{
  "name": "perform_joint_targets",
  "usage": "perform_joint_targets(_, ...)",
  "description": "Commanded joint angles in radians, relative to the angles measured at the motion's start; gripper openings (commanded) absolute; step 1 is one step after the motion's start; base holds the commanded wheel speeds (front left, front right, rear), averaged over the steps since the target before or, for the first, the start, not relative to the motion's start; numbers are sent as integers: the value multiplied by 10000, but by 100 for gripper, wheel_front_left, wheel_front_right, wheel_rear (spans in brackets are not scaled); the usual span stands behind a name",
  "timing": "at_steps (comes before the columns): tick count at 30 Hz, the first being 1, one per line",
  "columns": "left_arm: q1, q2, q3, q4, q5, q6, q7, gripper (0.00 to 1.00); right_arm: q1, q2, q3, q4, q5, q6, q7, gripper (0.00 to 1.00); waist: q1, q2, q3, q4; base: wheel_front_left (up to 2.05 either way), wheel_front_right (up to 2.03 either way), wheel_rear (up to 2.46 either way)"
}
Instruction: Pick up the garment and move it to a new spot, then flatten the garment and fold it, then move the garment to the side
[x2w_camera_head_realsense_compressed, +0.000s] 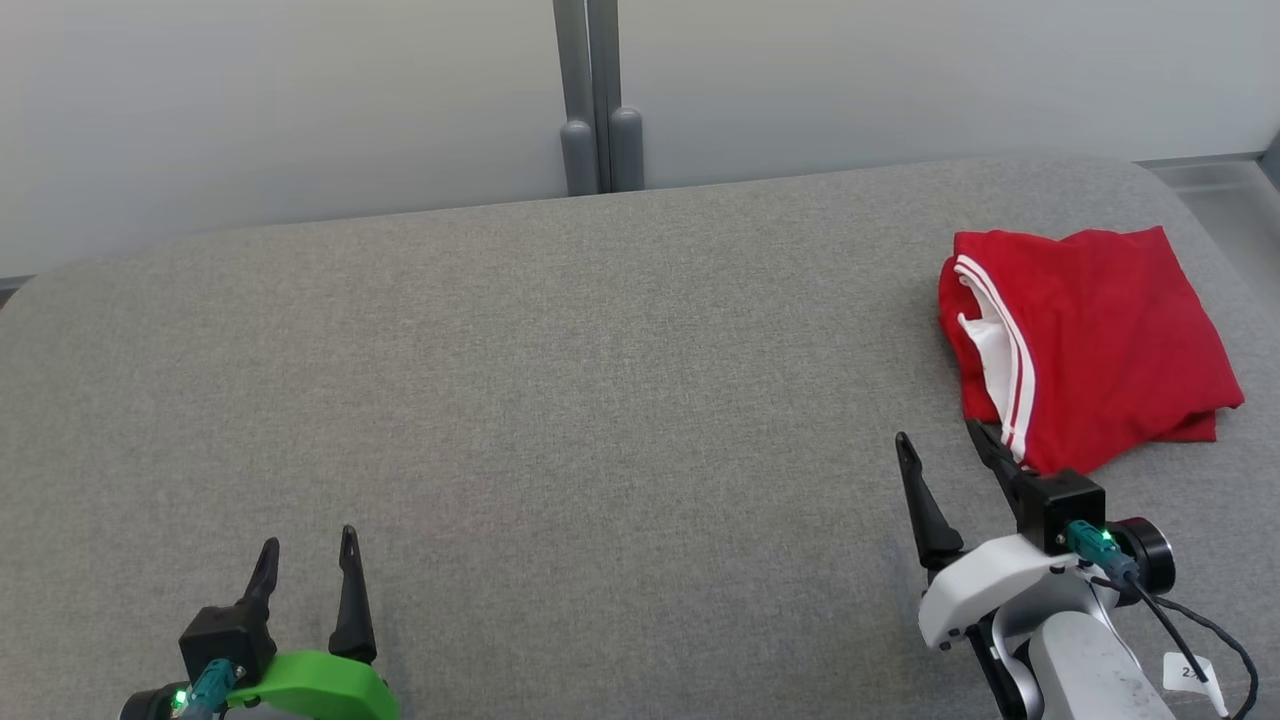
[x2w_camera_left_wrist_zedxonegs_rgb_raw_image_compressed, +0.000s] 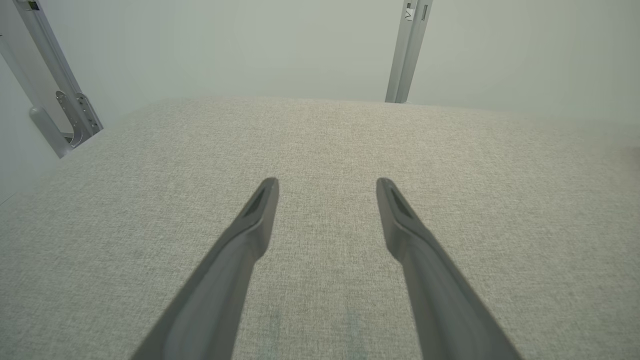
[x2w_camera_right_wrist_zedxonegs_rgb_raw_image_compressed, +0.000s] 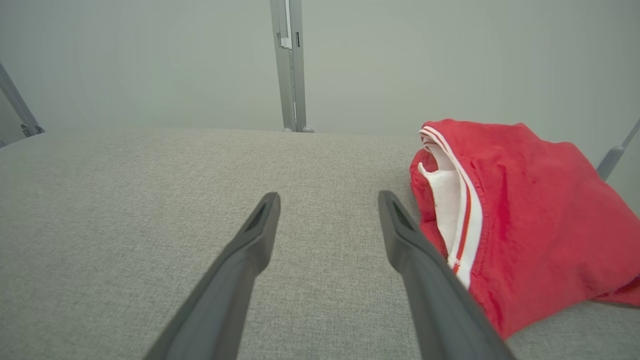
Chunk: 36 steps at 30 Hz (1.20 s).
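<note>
**Item: garment (x2w_camera_head_realsense_compressed: 1090, 340)** — red, with white stripes along one edge and white lining showing at the opening. It lay as a compact, layered bundle at the right end of the grey padded table (x2w_camera_head_realsense_compressed: 560, 380), close to the far right corner. One lower corner sat slightly out of line with the layers above.

**Right gripper (x2w_camera_head_realsense_compressed: 938, 432):** jaws stood wide with nothing between them. Its outer finger sat just beside the garment's striped near edge; whether it touched the cloth could not be told.

**Left gripper (x2w_camera_head_realsense_compressed: 309, 538):** jaws wide and empty, low at the near left of the table, well apart from the garment.

**Surroundings:** pale wall panels and a grey upright post (x2w_camera_head_realsense_compressed: 598, 100) behind the table's far edge.

**Step in hand, as judged:** the garment was already folded and off to one side, so the last step looked done or all but done, with both arms clear of it.

**Next move, as judged:** little was called for — at most a nudge to square the loose corner. A fresh pickup would need the right gripper shifted over the striped edge, lowered and closed on every layer together.
</note>
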Motion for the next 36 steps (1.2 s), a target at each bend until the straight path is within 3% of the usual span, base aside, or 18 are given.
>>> perform_joint_targets(1,76,27,-3,-24,-35,-49,9,100,112,-13,13,-52,49,-18,-22,100,0,0,5,4,0,0,0)
perform_joint_targets(15,-51,6,-44,-21,-40,-14,1,100,-61,-3,37,-44,94,-2,-2,100,0,0,55,32,0,0,0)
perform_joint_targets(16,79,-40,-34,132,-19,-5,1,0,191,25,29,117,64,2,4,0,0,0,56,32,0,0,0)
perform_joint_targets(20,158,-92,-32,480,-21,-2,5,0,438,67,27,436,63,2,18,0,0,0,59,33,0,0,0)
perform_joint_targets(36,-20,-69,178,57,-2886,-176,773,0,513,51,-350,-49,3160,0,789,0,0,0,60,68,0,0,0)
